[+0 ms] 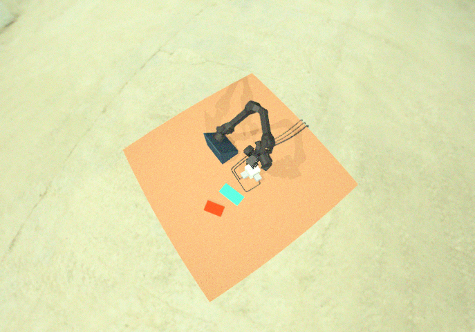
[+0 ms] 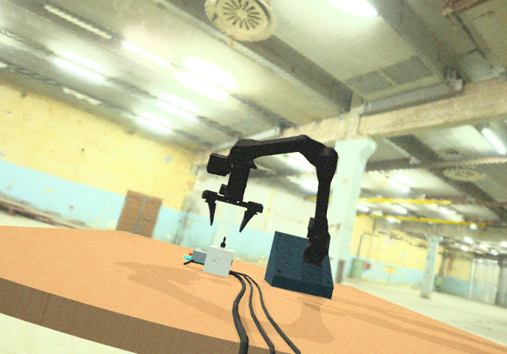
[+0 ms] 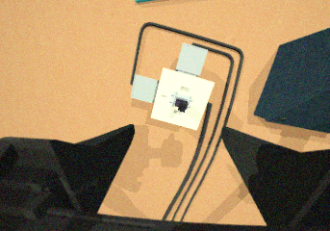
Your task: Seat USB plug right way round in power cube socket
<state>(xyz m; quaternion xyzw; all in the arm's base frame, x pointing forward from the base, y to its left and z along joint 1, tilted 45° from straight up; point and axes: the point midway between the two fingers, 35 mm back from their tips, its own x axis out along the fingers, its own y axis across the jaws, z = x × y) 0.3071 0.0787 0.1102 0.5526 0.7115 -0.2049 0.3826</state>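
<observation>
The white power cube (image 1: pixel 252 172) (image 2: pixel 217 262) (image 3: pixel 165 107) stands on the table. The black USB plug (image 2: pixel 223 242) (image 3: pixel 181 105) sticks up, roughly upright, from its top. How deep it sits and which way round it is cannot be told. My gripper (image 2: pixel 226 228) (image 3: pixel 176 129) is open and empty, pointing down, its fingertips apart and above the plug's top in the exterior view. In the wrist view the plug lies beyond the line between the fingertips. In the top view the fingers cannot be made out.
Two pale blocks (image 3: pixel 191 59) (image 3: pixel 143 89) sit against the cube's sides. Dark cables loop around it and run to the table (image 1: pixel 285 218) edge. The dark blue arm base (image 1: pixel 222 150) (image 2: pixel 293 258) (image 3: pixel 309 82) stands nearby. A cyan rectangle (image 1: pixel 231 194) and a red rectangle (image 1: pixel 214 208) lie beyond.
</observation>
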